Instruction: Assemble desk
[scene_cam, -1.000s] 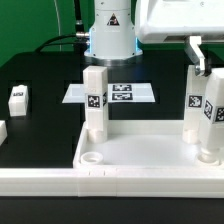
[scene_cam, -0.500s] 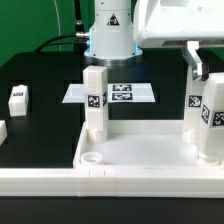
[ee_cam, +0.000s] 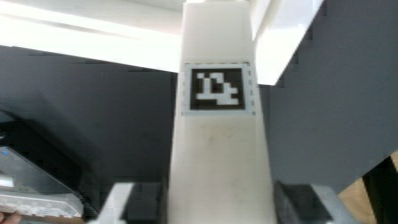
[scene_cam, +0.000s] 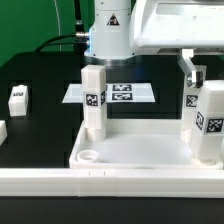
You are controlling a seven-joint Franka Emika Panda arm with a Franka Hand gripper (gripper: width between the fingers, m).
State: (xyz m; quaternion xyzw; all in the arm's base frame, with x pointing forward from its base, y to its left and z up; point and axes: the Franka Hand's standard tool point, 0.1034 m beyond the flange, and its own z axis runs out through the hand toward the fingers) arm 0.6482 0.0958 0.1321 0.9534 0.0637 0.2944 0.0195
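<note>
The white desk top [scene_cam: 140,152] lies across the front as a rimmed tray, with an open round socket [scene_cam: 90,156] at its near corner on the exterior view's left. One tagged leg [scene_cam: 94,100] stands upright in the far corner on that side. My gripper [scene_cam: 198,80] is shut on a second tagged leg [scene_cam: 208,122], which stands upright at the tray's corner on the exterior view's right. In the wrist view this leg [ee_cam: 217,110] fills the middle between my fingers [ee_cam: 150,202], and my gripper [ee_cam: 217,205] is closed on its sides.
A loose tagged leg [scene_cam: 18,98] lies on the black table at the exterior view's left, with another white part [scene_cam: 2,130] at the edge. The marker board [scene_cam: 122,94] lies behind the tray. The arm's base [scene_cam: 108,35] stands at the back.
My gripper has come lower with the held leg. The leg sits slightly lower in the corner. The tray and the leg in its far corner have shifted slightly to the exterior view's left. The other parts have not moved.
</note>
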